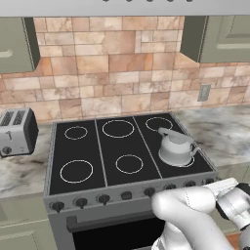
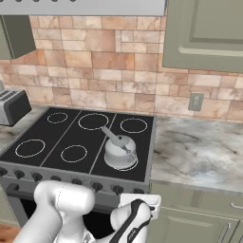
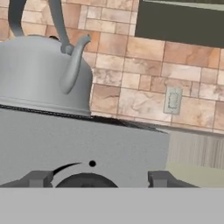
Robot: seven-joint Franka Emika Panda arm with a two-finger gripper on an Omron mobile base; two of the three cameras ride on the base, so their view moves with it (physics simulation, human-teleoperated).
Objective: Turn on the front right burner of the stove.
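Observation:
The stove [image 1: 127,194] is a grey range with a black glass cooktop and a row of dark knobs. A grey kettle [image 1: 176,148] sits on the front right burner [image 2: 134,164], whose thin white ring peeks out around the kettle's base. My gripper [image 3: 98,179] is open at the right end of the knob row, facing the front panel. A dark knob [image 3: 85,180] lies between the two fingertips [image 3: 37,179] with gaps on both sides. From the base, my hand [image 1: 222,186] reaches the panel's right end.
A toaster [image 1: 17,132] stands on the marble counter left of the stove. The counter [image 2: 199,152] continues to the right, with a wall outlet [image 2: 195,101] above it. Cabinet doors [image 2: 199,223] are beside my hand, and the oven door [image 1: 117,234] is below the knobs.

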